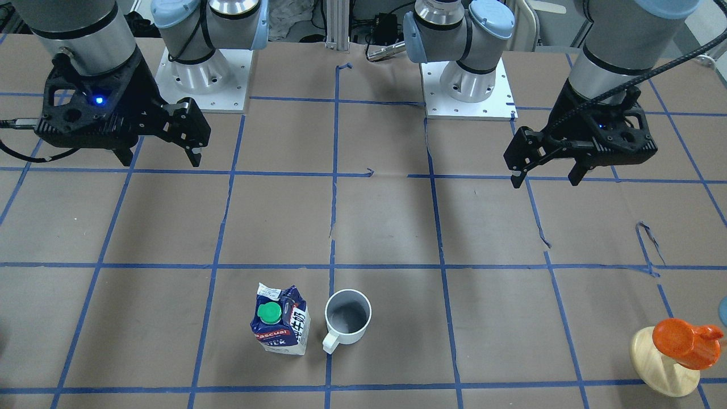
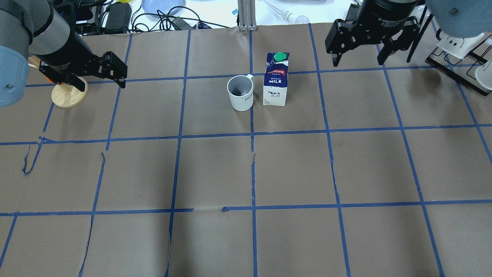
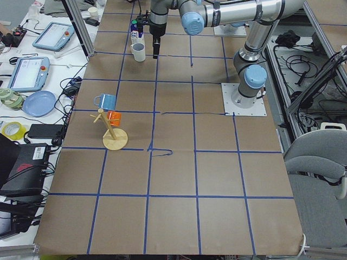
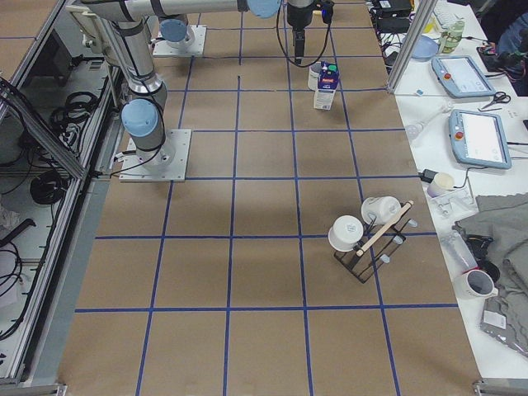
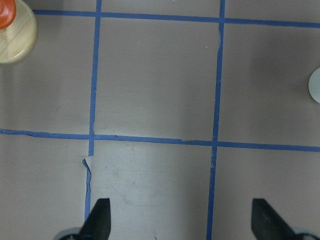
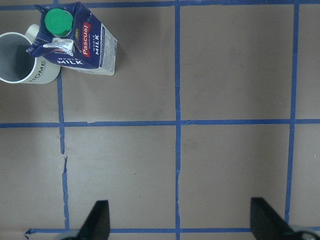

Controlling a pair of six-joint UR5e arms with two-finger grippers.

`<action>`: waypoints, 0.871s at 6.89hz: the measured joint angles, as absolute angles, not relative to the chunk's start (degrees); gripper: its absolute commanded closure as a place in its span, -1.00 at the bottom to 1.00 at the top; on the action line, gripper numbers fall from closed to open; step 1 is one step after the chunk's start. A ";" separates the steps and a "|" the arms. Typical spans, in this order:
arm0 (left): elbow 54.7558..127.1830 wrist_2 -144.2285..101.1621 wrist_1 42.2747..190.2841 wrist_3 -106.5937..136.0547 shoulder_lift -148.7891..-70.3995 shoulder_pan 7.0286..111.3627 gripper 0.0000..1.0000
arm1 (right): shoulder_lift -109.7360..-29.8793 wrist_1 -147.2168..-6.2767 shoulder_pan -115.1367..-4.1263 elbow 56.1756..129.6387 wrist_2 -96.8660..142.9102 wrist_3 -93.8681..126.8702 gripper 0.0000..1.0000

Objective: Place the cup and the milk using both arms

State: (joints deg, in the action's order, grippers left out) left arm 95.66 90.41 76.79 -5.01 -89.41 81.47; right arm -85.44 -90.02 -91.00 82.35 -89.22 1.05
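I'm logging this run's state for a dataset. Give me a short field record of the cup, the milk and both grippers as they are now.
cup: upright on the table, handle toward the operators' side
milk: upright, green cap on, on the cup's right as the robot sees it, narrow gap between them
left gripper: open, holds nothing, above the table near the wooden stand
right gripper: open, holds nothing, above the table, apart from the milk
held things: none
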 measured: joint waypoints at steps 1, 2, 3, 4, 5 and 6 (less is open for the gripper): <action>95.69 90.37 76.81 -5.01 -89.31 81.47 -1.00 | -85.44 -90.06 -91.01 82.35 -89.21 0.83 -1.00; 95.69 90.26 76.79 -5.01 -89.26 81.47 -1.00 | -85.43 -90.08 -91.00 82.35 -89.21 0.74 -1.00; 95.68 90.21 76.76 -5.01 -89.23 81.47 -1.00 | -85.43 -90.08 -90.98 82.36 -89.21 0.72 -1.00; 95.69 90.16 76.76 -5.01 -89.22 81.48 -1.00 | -85.43 -90.09 -90.97 82.35 -89.23 0.49 -1.00; 95.70 90.06 76.77 -5.01 -89.22 81.47 -1.00 | -85.43 -90.09 -90.97 82.35 -89.27 0.08 -1.00; 95.70 89.94 76.75 -5.01 -89.22 81.53 -1.00 | -85.43 -90.09 -90.94 82.35 -89.29 -0.14 -1.00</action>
